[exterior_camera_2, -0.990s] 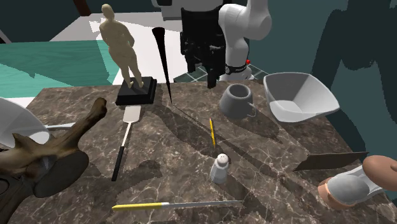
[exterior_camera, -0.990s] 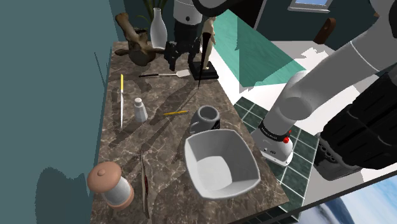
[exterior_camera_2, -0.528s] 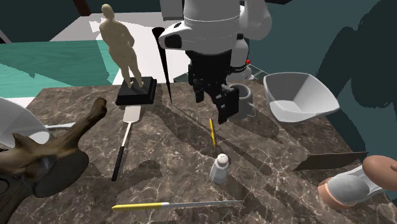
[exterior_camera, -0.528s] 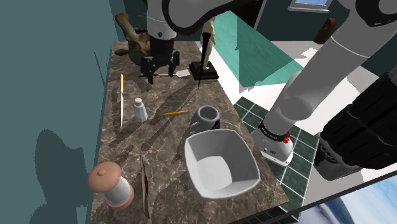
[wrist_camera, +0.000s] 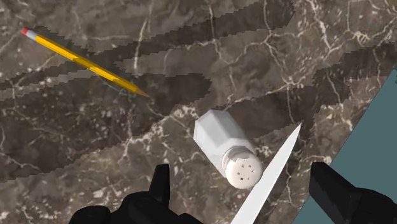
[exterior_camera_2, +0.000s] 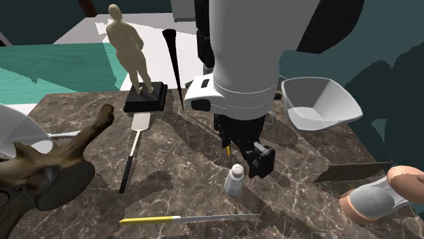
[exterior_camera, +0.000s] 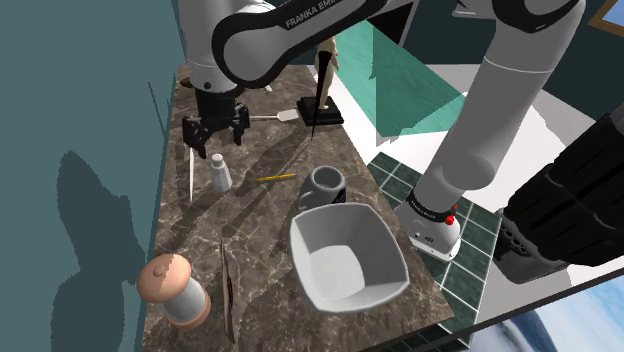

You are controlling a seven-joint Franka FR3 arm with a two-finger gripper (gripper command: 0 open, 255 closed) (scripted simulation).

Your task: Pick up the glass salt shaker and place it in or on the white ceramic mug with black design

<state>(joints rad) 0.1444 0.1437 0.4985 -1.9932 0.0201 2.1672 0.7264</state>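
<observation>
**Shaker, pre-grasp: hazards**

Knife point(exterior_camera: 191, 160): we note its blade just beside the shaker point(exterior_camera: 219, 172); a descending finger could strike it and skid. Shaker: upright on the tabletop point(exterior_camera: 260, 250), pale, faceted, holed cap; narrow, so a nudge may topple it. Pincer point(exterior_camera: 215, 143): open, above it. Mug point(exterior_camera: 324, 185): well apart, toward the shoulder view's right.

All-black tool point(exterior_camera_2: 249, 156) hangs just above small white salt shaker point(exterior_camera_2: 235, 180), upright on dark marble tabletop point(exterior_camera_2: 183, 170); yellow-handled knife point(exterior_camera_2: 187, 218) lies near, white angular bowl point(exterior_camera_2: 319, 102) farther off.
</observation>
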